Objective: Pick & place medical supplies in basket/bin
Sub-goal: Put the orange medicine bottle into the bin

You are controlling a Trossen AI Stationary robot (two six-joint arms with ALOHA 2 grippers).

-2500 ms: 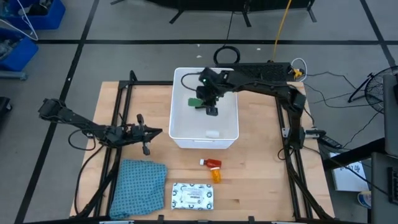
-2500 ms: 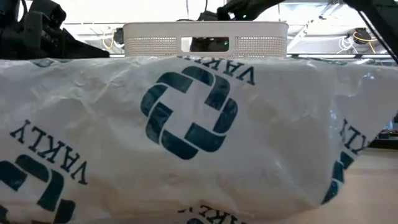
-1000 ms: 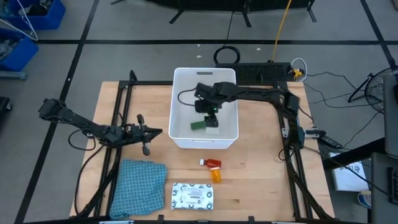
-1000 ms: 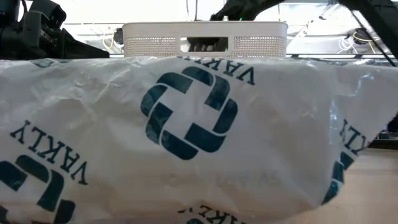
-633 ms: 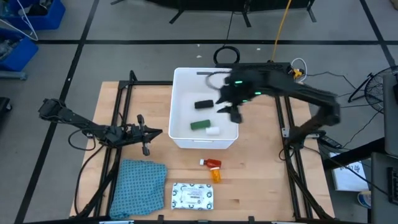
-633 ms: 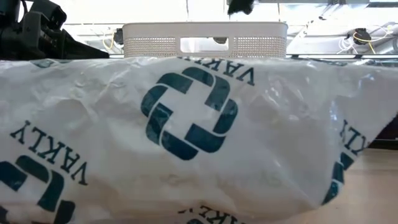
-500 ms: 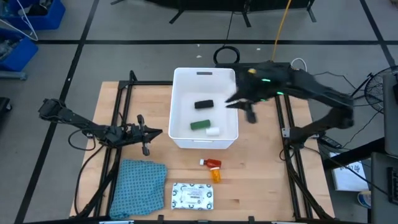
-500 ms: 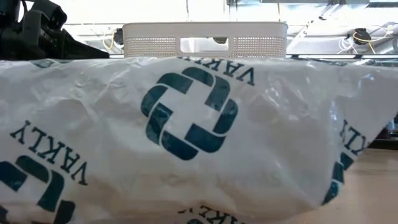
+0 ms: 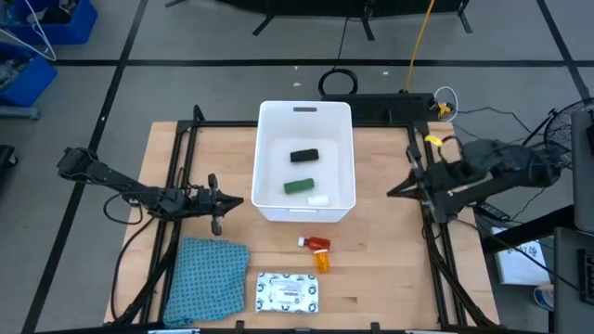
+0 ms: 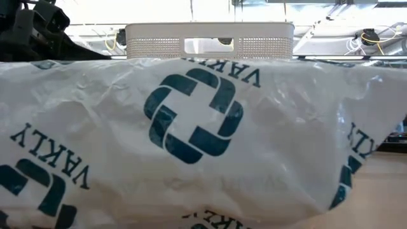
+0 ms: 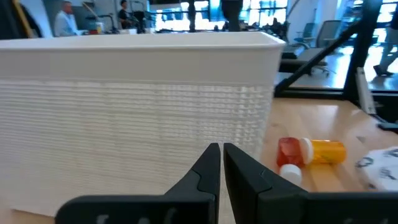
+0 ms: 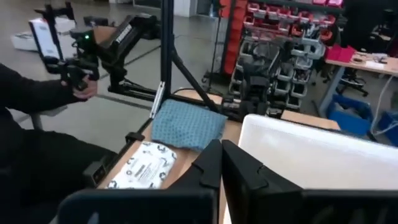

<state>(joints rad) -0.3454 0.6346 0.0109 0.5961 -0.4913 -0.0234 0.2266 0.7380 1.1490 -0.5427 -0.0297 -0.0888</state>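
The white bin [image 9: 339, 139] stands mid-table. Inside it lie a black oblong [image 9: 304, 156], a green oblong [image 9: 298, 186] and a tiny white piece [image 9: 317, 198]. Near of the bin, an orange bottle [image 9: 322, 262] and a white-capped red bottle lie on the wood; both also show in the left wrist view [image 11: 311, 151]. The white printed packet [image 9: 288, 292] lies flat at the near edge and fills the low view [image 10: 191, 140]. My left gripper [image 9: 234, 197] is shut just left of the bin. My right gripper [image 9: 393, 191] is shut, right of the bin.
A teal-blue cloth [image 9: 206, 278] lies left of the packet. Black frame rails [image 9: 186, 139] run along both table sides. Bare wood shows between bin and right arm. In the right wrist view a person [image 12: 37, 112] holds a device beyond the table's left edge.
My right arm has risen out of the bin and swung toward the table's right edge, ending right of the bin. The black oblong, hidden under the gripper before, now shows lying in the bin beside the green oblong and the white piece.
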